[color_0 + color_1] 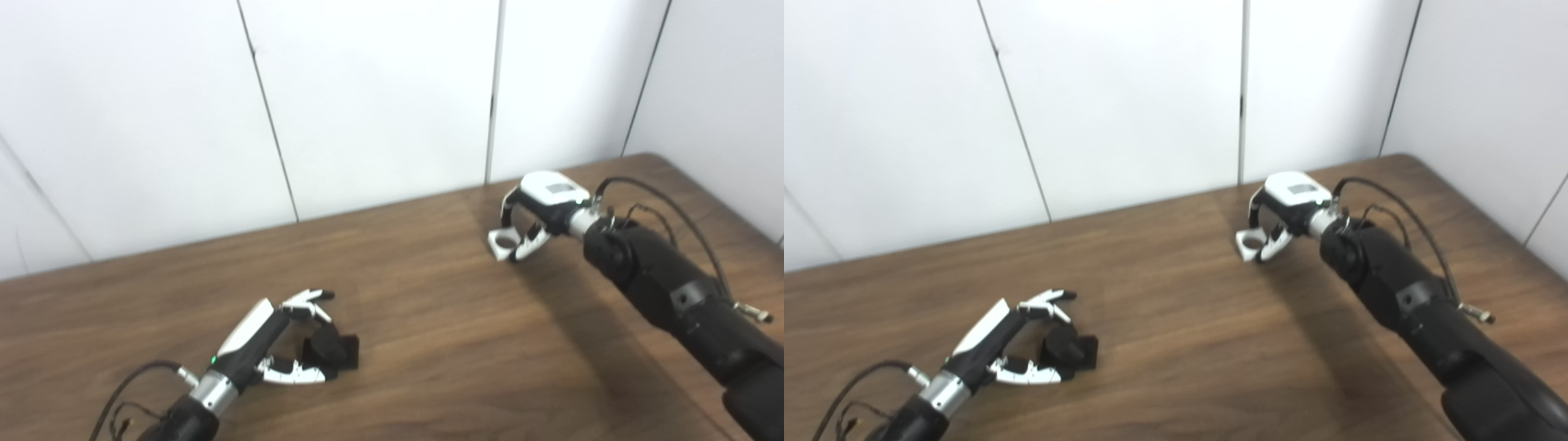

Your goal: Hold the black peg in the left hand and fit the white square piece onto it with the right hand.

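Observation:
The black peg [331, 350] lies on the wooden table [429, 343] at the lower left, a round stub on a square black base. My left hand [278, 340] is low at the table with its fingers spread around the peg, thumb below it and fingers above; I cannot tell if they touch it. The white square piece [503, 243] with a round hole is at the back right. My right hand [539, 211] is curled over it, fingers and thumb closed on it. In the right eye view the piece [1252, 243] shows in the same grip.
White wall panels [380, 104] stand right behind the table's back edge. The table's back right corner [649, 158] is close behind the right hand. Cables [667, 208] loop off the right forearm.

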`<state>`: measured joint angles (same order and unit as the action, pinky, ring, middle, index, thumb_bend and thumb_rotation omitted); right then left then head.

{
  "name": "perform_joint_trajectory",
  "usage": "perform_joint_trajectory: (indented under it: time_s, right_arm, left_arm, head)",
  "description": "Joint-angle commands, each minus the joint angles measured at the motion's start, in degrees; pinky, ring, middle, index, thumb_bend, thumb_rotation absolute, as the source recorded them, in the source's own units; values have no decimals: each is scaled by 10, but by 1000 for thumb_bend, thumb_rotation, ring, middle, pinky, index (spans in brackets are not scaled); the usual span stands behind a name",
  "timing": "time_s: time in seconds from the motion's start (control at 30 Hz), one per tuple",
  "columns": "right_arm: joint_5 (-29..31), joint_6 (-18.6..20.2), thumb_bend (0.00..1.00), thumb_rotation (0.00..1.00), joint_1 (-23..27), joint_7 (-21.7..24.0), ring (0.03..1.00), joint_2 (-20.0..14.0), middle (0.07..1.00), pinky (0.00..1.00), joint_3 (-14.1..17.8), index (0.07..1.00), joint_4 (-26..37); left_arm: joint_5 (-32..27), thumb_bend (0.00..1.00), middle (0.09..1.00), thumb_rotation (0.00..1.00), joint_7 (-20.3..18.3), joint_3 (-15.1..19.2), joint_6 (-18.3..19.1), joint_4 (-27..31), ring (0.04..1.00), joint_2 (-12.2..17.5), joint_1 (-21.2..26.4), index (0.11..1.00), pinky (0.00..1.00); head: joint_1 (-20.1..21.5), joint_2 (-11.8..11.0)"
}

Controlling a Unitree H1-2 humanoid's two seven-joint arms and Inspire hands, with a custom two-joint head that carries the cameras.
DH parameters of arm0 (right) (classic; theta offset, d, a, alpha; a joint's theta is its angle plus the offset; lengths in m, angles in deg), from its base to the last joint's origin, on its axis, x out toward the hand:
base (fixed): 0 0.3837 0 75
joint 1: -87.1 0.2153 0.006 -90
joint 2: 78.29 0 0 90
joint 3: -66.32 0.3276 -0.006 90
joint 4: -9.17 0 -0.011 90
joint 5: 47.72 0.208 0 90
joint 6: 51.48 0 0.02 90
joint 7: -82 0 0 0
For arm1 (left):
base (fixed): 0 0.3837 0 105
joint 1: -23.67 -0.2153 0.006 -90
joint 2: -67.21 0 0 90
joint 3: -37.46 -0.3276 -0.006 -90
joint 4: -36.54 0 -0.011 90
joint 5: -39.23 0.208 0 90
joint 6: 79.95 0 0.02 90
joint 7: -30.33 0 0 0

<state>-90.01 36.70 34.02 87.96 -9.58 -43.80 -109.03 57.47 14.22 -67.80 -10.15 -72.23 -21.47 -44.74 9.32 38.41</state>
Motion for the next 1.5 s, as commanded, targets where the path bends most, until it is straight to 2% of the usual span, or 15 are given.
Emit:
perform_joint_trajectory:
  time_s: [0.0,0.37,0.57,0.7,0.93,1.03,1.27,1.47]
  right_arm:
    - [-3,-27,515,138,6,-17,817,-22,757,859,9,487,26]
    - [1,-64,517,141,-8,-9,842,-18,770,895,28,484,166]
    - [29,-79,519,138,-10,17,846,-7,766,887,42,482,225]
    - [39,-87,519,140,-5,42,856,-3,769,888,45,482,260]
    - [54,-91,519,140,0,80,860,9,766,916,47,481,302]
    - [57,-98,518,140,4,99,859,18,770,899,41,481,320]
    - [64,-93,519,140,18,138,870,60,776,921,30,481,349]
    - [61,-107,517,144,39,154,875,89,779,930,16,480,343]
  left_arm:
    - [4,516,888,78,-4,0,14,10,943,6,10,495,849]
    - [7,518,888,75,-2,-4,24,10,933,-2,17,495,830]
    - [8,517,893,76,-4,-6,35,16,938,-4,17,495,834]
    - [11,517,893,77,0,-10,36,13,938,-7,21,495,835]
    - [18,517,889,80,5,-14,44,9,942,-16,24,495,840]
    - [22,517,889,78,5,-15,53,14,945,-19,23,494,845]
    - [24,517,888,78,9,-18,53,12,942,-24,25,494,843]
    - [29,517,887,81,16,-24,54,6,940,-30,28,494,846]
  head:
    - [-3,1]
    - [-27,6]
    - [-47,10]
    - [-75,14]
    - [-110,18]
    - [-120,19]
    - [-140,22]
    - [-153,23]
